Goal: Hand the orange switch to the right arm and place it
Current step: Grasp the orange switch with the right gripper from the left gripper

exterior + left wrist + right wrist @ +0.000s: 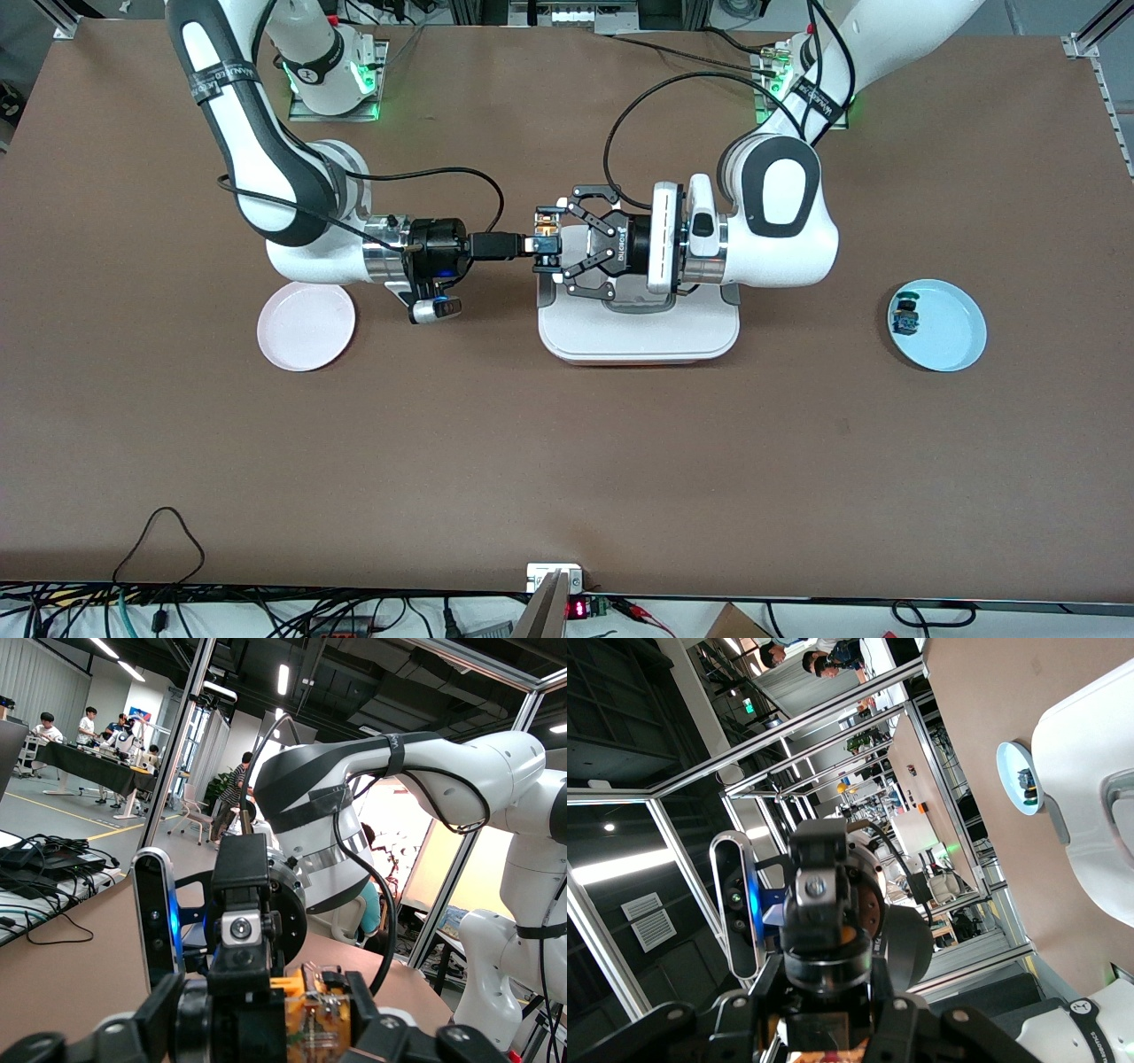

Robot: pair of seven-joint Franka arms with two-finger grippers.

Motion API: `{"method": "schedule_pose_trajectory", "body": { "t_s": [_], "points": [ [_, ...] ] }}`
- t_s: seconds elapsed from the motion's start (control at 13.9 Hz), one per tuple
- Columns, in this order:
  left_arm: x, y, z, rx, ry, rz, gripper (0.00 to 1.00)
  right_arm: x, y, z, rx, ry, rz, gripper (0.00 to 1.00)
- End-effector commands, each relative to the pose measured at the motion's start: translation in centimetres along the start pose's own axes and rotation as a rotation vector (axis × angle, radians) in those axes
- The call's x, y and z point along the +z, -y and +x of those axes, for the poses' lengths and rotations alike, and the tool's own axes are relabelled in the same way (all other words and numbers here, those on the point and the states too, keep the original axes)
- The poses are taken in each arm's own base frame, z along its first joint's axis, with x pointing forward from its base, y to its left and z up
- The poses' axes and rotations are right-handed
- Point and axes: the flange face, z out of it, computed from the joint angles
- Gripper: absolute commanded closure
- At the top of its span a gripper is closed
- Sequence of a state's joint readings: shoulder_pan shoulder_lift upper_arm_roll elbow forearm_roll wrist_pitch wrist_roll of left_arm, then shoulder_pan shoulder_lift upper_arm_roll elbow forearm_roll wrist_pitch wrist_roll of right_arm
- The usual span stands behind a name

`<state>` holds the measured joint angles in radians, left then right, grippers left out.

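Switch [547,232]: tiny, light, rigid; grip its black body, not the cap. Right gripper is at it over the tray [638,341], state unclear; left gripper opening.

Pink plate [306,326], white tray [638,337], blue plate [948,332] holding blue-topped switch [905,316]

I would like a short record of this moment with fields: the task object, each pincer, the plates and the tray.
orange switch: in the air at the handover point, between both pincers
left pincer: opening around the orange switch, over the white tray's edge
right pincer: at the switch; open or shut cannot be told
pink plate: toward the right arm's end
blue plate: toward the left arm's end, holds a blue-topped switch
white tray: mid-table
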<state>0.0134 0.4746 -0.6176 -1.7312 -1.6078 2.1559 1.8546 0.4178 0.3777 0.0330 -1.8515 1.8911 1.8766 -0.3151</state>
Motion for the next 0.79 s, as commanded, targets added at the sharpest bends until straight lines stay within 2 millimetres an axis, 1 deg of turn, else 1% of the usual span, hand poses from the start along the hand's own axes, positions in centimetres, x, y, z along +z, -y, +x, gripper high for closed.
{"method": "schedule_pose_trajectory", "body": {
  "t_s": [0.0, 0.36, 0.58, 0.72],
  "points": [
    [-0.2, -0.3, 0.9, 0.018, -0.027, 0.014, 0.00, 0.6, 0.6, -0.7, 0.004, 0.009, 0.007, 1.00],
    [-0.5, -0.4, 1.6, 0.002, -0.031, 0.012, 0.00, 0.2, 0.8, -0.5, -0.012, 0.002, 0.009, 1.00],
    [-1.8, -0.7, 3.2, -0.028, -0.031, 0.011, 0.00, 0.0, 0.9, -0.4, -0.018, 0.002, 0.008, 1.00],
    [-3.1, -0.7, 4.0, -0.057, 0.025, -0.009, 0.00, -0.8, 0.9, -0.3, -0.032, 0.005, -0.020, 1.00]
  ]
}}
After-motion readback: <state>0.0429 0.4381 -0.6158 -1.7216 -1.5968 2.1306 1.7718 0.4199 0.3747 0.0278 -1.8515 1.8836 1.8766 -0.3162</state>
